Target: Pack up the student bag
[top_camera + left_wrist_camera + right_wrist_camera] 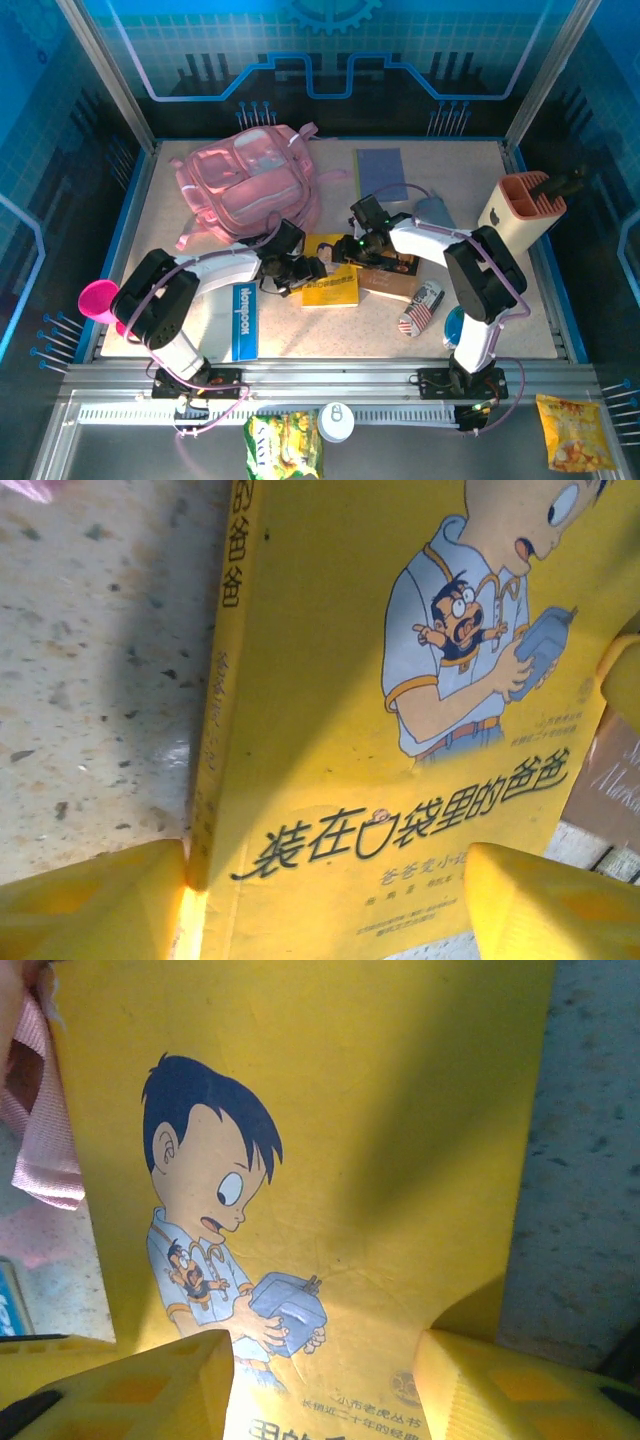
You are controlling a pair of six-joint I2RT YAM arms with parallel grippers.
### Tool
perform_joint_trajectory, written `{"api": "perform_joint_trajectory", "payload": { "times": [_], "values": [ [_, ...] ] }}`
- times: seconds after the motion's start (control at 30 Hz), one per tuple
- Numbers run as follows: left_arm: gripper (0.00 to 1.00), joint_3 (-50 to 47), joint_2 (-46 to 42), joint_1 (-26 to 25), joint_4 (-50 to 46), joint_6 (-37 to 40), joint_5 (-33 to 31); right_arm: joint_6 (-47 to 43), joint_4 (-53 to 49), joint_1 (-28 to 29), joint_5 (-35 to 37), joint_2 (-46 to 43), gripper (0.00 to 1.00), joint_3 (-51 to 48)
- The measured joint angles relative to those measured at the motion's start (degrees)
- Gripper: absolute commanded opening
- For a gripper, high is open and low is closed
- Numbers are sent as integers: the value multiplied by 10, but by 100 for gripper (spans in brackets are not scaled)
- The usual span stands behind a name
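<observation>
The pink student bag (250,185) lies at the back left of the table, and one of its straps (40,1110) shows at the left of the right wrist view. A yellow cartoon book (332,285) lies flat just in front of it. My left gripper (305,270) hangs open over the book's near end (330,910), with one finger (90,905) by the spine and the other over the cover. From the other side, my right gripper (362,245) is also open, low over the cover (320,1390). Its fingers (510,1390) are partly spread and hold nothing.
A blue book (243,320) lies front left and a brown book (395,275) is beside a striped can (420,308). A blue-grey notebook (380,165) and a grey pouch (432,212) are at the back. The beige-and-orange pen holder (520,215) stands right and a pink cup (97,300) left.
</observation>
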Motion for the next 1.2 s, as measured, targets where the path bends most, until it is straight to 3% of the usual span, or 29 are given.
{"api": "perform_joint_trajectory", "payload": {
  "times": [0.33, 0.63, 0.83, 1.2],
  "values": [
    [64, -1, 17, -16, 32, -5, 28, -11, -15, -1, 47, -16, 51, -14],
    [68, 10, 23, -14, 52, -8, -15, -10, -13, -1, 49, -16, 51, -16],
    [62, 17, 41, -8, 58, -10, -6, -9, -12, -1, 47, -16, 51, -16],
    [40, 17, 10, -4, 67, -23, 44, 13, 18, -19, 36, -30, 49, -44]
  ]
}}
